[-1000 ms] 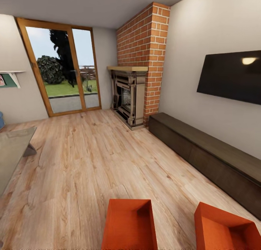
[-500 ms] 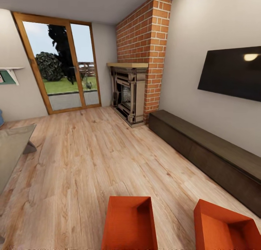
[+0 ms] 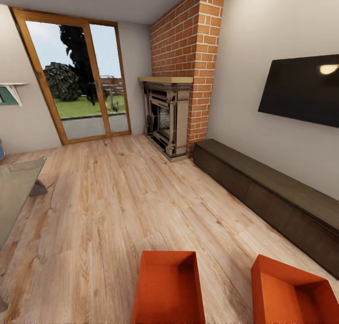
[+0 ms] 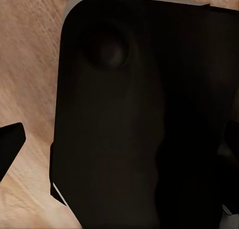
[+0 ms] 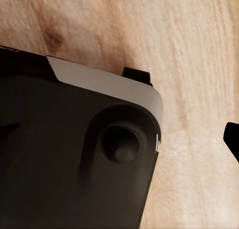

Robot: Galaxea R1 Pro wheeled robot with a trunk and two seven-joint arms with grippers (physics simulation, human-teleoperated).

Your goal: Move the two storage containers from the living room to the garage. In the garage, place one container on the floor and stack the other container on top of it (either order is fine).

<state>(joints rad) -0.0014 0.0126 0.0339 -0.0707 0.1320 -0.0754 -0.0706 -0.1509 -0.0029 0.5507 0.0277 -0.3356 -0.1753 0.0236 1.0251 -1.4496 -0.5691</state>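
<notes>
Two orange-red storage containers stand open side up on the light wood plank floor of the living room, at the near edge of the head view. One container [image 3: 168, 286] is near the middle; the other container [image 3: 291, 293] is to its right, turned at an angle and cut off by the frame. In the left wrist view a dark fingertip [image 4: 10, 145] sits at the frame's edge, over wood floor and the robot's black base [image 4: 139, 119]. The right wrist view has a dark fingertip [image 5: 233, 138] at its edge beside the black base [image 5: 64, 159]. Nothing is between the fingers.
A brick fireplace [image 3: 176, 112] stands in the far corner, with wood-framed glass doors [image 3: 77, 79] to its left. A long dark low cabinet [image 3: 268, 197] runs along the right wall under a black TV [image 3: 301, 89]. A glass table [image 3: 16, 192] is at the left.
The whole head view has shifted slightly, so the camera has moved. The containers lie where they were on the floor.
</notes>
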